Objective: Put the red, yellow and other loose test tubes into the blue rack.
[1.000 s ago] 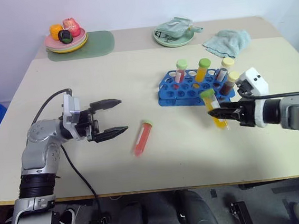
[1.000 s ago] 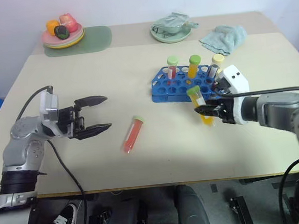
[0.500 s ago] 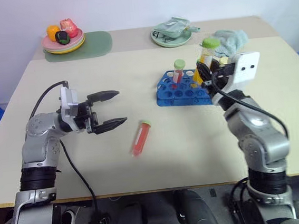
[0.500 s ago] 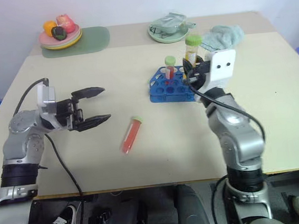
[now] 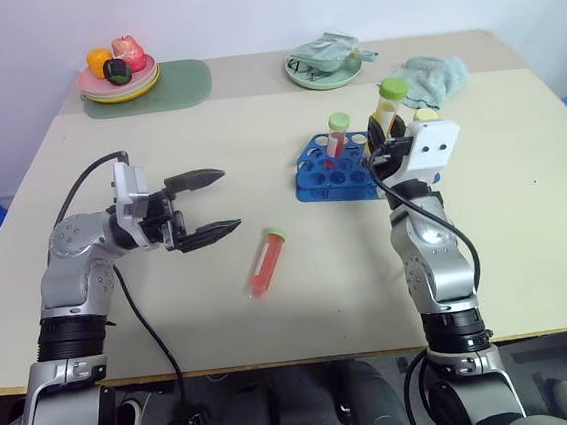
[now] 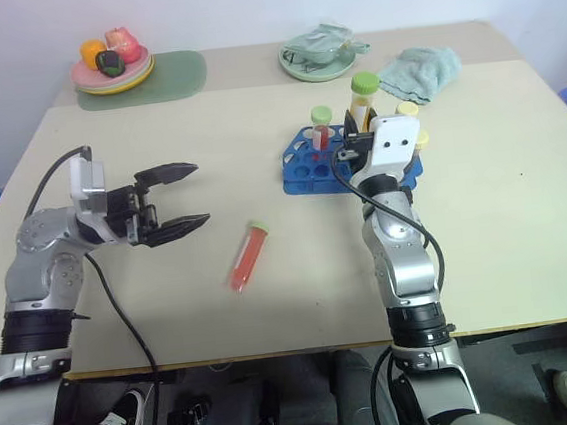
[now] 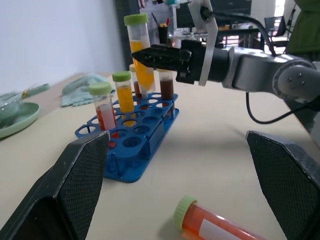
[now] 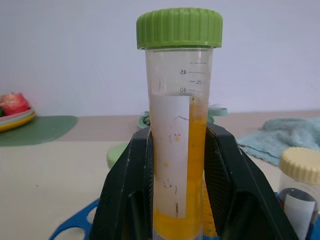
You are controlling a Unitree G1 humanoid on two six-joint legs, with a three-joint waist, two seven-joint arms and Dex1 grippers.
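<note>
The blue rack (image 5: 332, 171) stands right of the table's middle, with a red tube (image 7: 102, 109), a yellow tube (image 7: 122, 95) and dark tubes upright in it. My right gripper (image 5: 382, 146) is shut on a yellow, green-capped test tube (image 8: 179, 150), held upright just over the rack's right part. Its fingers (image 8: 125, 195) clamp the tube's lower half. A red-orange tube with a green cap (image 5: 266, 262) lies loose on the table in front of the rack. To the left of that tube, above the table, my left gripper (image 5: 230, 199) is open and empty.
A plate of toy fruit (image 5: 119, 73) sits on a green mat (image 5: 176, 82) at the back left. A green plate with a crumpled cloth (image 5: 327, 63) and a teal towel (image 5: 436, 75) lie behind the rack.
My right arm has swung in from the right. The yellow tube has gone from tilted low beside the rack to upright over it. The left gripper has kept still.
</note>
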